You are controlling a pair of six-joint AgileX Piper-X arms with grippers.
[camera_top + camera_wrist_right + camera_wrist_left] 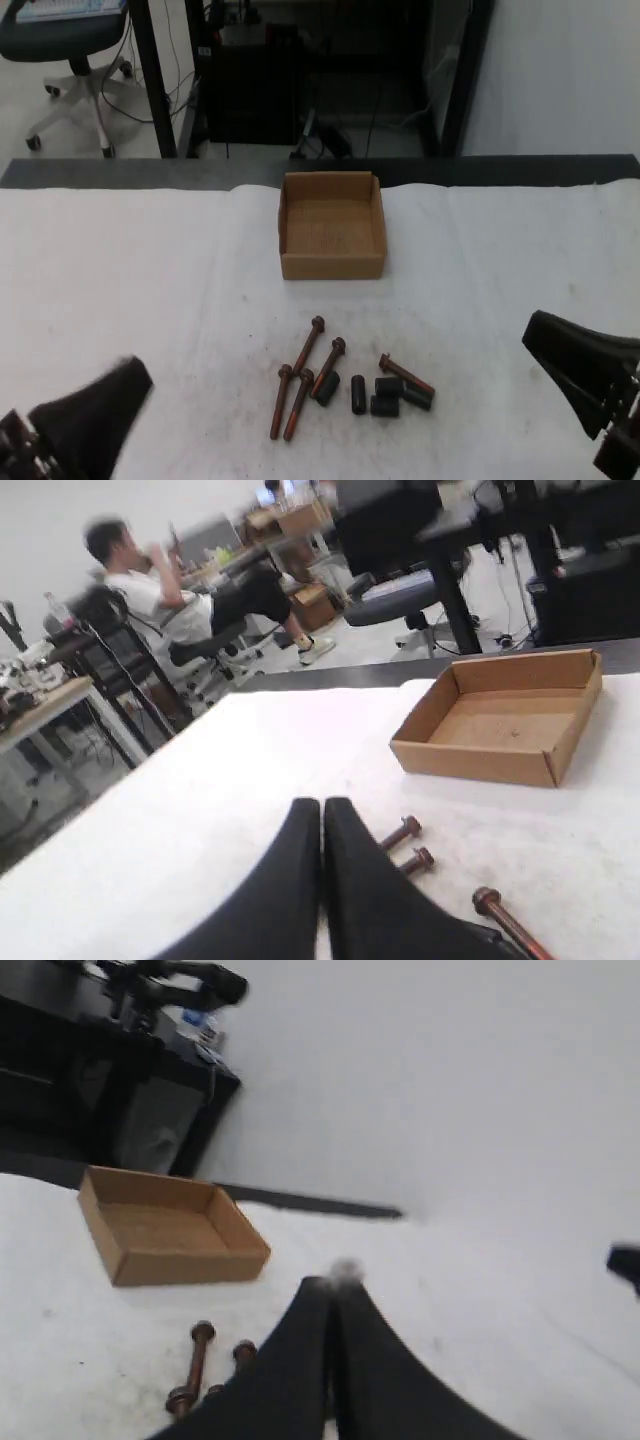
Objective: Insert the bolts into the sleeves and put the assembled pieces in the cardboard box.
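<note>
Several rusty bolts (308,352) lie in the middle of the white bench near its front, with short black sleeves (358,393) just to their right. One bolt (404,374) rests against the sleeves. The open cardboard box (332,266) stands behind them. My left gripper (135,370) is low at the front left, shut with nothing in it; its tip (333,1282) is short of the bolts (198,1355). My right gripper (535,325) is at the front right, also shut with nothing held (322,805), well to the right of the bolts and sleeves. The box shows in both wrist views (190,1265) (470,763).
A white cloth (120,280) covers the bench, with wide bare areas left and right of the parts. Behind the bench's far edge are dark furniture (260,80) and an office chair (70,50).
</note>
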